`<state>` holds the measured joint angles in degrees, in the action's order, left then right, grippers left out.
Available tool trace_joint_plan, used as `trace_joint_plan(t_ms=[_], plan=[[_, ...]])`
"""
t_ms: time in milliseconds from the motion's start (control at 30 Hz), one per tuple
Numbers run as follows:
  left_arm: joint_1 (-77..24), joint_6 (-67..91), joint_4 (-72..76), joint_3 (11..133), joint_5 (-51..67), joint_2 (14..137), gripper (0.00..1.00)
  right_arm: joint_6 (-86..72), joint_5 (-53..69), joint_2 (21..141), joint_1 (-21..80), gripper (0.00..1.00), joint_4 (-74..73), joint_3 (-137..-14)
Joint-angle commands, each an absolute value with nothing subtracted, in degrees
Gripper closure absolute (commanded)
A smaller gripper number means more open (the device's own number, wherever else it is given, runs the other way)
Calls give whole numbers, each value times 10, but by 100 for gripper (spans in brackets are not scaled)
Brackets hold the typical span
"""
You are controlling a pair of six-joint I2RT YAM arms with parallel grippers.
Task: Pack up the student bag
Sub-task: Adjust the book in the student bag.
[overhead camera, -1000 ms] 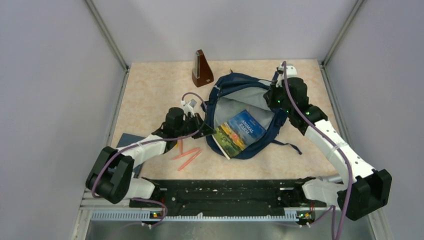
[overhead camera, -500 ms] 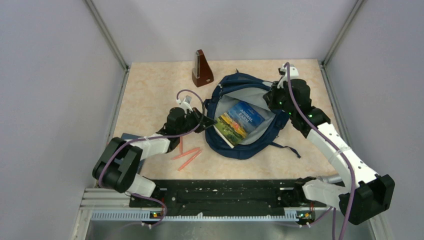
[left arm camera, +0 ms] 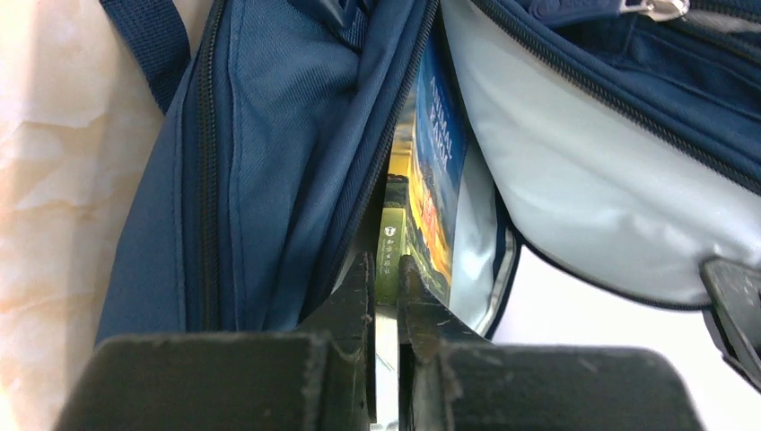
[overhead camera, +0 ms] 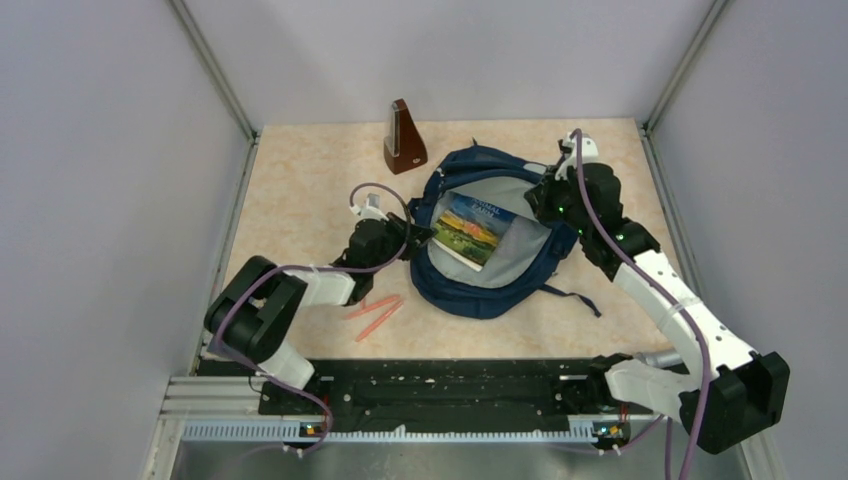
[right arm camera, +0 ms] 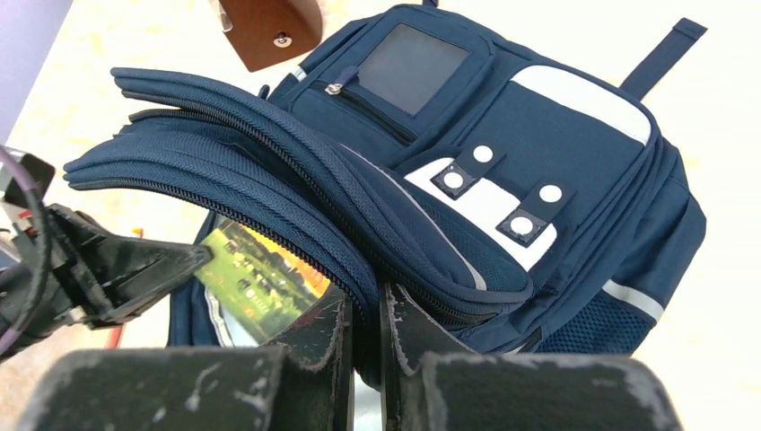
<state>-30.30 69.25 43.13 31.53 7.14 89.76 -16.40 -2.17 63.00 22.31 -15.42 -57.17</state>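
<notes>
The student bag [overhead camera: 480,292] lies open in the middle of the table [overhead camera: 310,190] and is gripped from the right side.
In the top external view, a book [overhead camera: 470,228] is seen lying inside the bag's grey lining, a brown metronome [overhead camera: 403,140] is set just beyond the bag, and red pens [overhead camera: 375,312] lie near its left side; the left gripper [overhead camera: 418,238] is placed at the left rim and the right gripper [overhead camera: 541,200] at the right rim. In the left wrist view, the jaws are closed to a narrow slit, pinching the book's near edge within the bag's mouth. In the right wrist view, the jaws are pinched on the zippered rim of the raised flap, with the pale front patches turned upward.
</notes>
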Motion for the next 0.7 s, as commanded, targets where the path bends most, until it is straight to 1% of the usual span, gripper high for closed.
trace_joint_plan(t_ms=[0, 167, 300, 500, 533, 667], plan=[[-330, 713, 507, 372, -23, 939, 100, -203, 13, 597, 218, 100, -49, -569], [-365, 726, 541, 434, -63, 1009, 100, -207, 13, 594, 219, 100, -39, -550], [-384, 715, 529, 485, -79, 1052, 100, -203, 13, 594, 219, 100, -39, -547], [-387, 668, 540, 487, -81, 1065, 100, -192, 2, 590, 219, 100, -40, -541], [-387, 657, 542, 483, -80, 1061, 98, -191, 2, 589, 219, 100, -40, -540], [-388, 611, 517, 483, -67, 1039, 73, -191, -18, 586, 219, 100, -36, -535]])
